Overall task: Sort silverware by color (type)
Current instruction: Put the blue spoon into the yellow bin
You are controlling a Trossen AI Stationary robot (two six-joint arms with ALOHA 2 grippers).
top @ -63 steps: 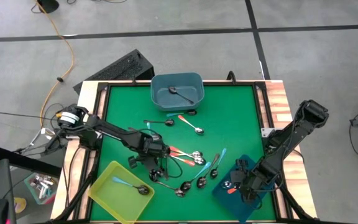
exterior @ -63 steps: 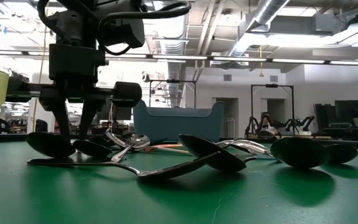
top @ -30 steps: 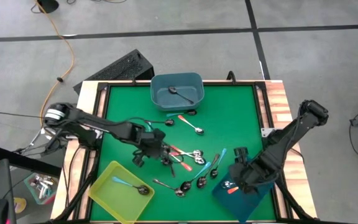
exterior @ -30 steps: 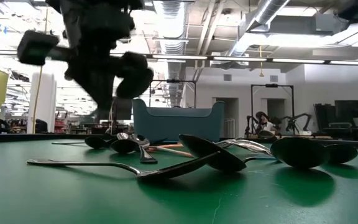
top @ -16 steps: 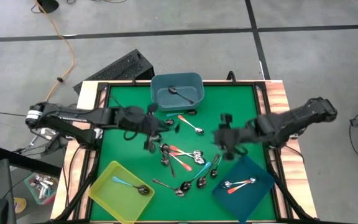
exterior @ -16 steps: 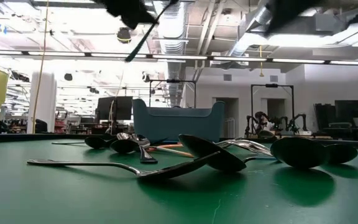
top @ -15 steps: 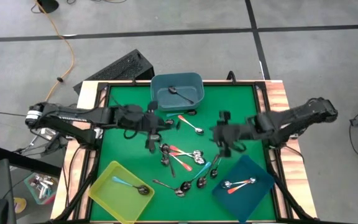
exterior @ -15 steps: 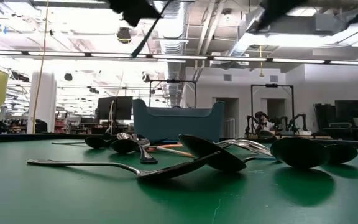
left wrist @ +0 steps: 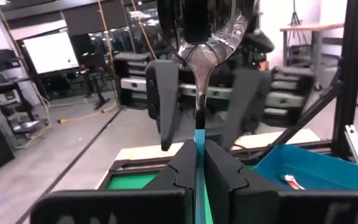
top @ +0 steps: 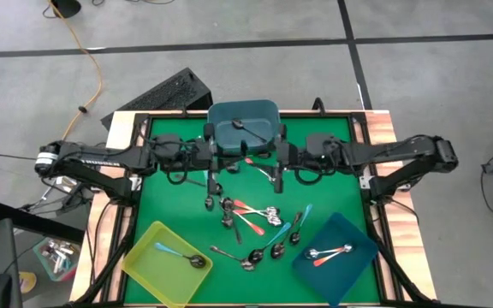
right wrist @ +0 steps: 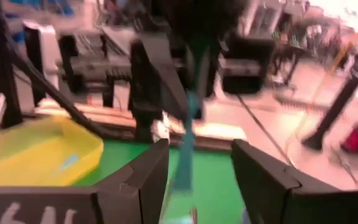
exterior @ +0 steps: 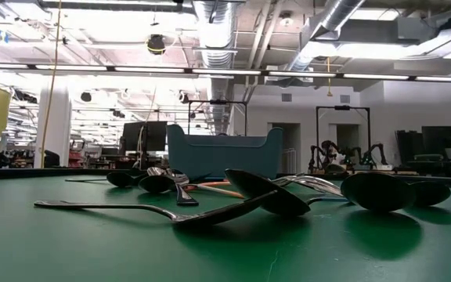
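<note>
My left gripper (top: pixel 222 159) hangs level above the mat, just in front of the grey-blue bin (top: pixel 244 124), shut on a spoon with a light blue handle and shiny bowl (left wrist: pixel 207 25). My right gripper (top: pixel 274 162) faces it from the right, open. Its fingers (left wrist: pixel 163 106) stand on either side of the spoon's handle without touching it. In the right wrist view the blue handle (right wrist: pixel 187 134) shows between my right gripper's (right wrist: pixel 201 152) spread fingers. The remaining silverware (top: pixel 255 227) lies in a loose pile on the green mat (top: pixel 169 205). My left gripper (left wrist: pixel 199 155) pinches the spoon's light blue handle (left wrist: pixel 199 135) between its two fingers. The fingers come level from the table's left and cross the handle. The spoon stands upright across the fingertips, bowl end up, lifted clear of the table.
A yellow bin (top: pixel 168 261) with a blue-handled spoon stands near left. A dark blue bin (top: pixel 336 257) with an orange-handled spoon stands near right. The grey-blue bin holds a dark spoon. In the low view, dark spoons (exterior: pixel 265 196) lie across the mat's middle.
My left gripper has risen from the pile with the spoon, gone toward the far edge and tipped from pointing down to level. My right gripper has swung up from over the dark blue bin toward the table's middle, tipped level, and now faces the left one, still open.
</note>
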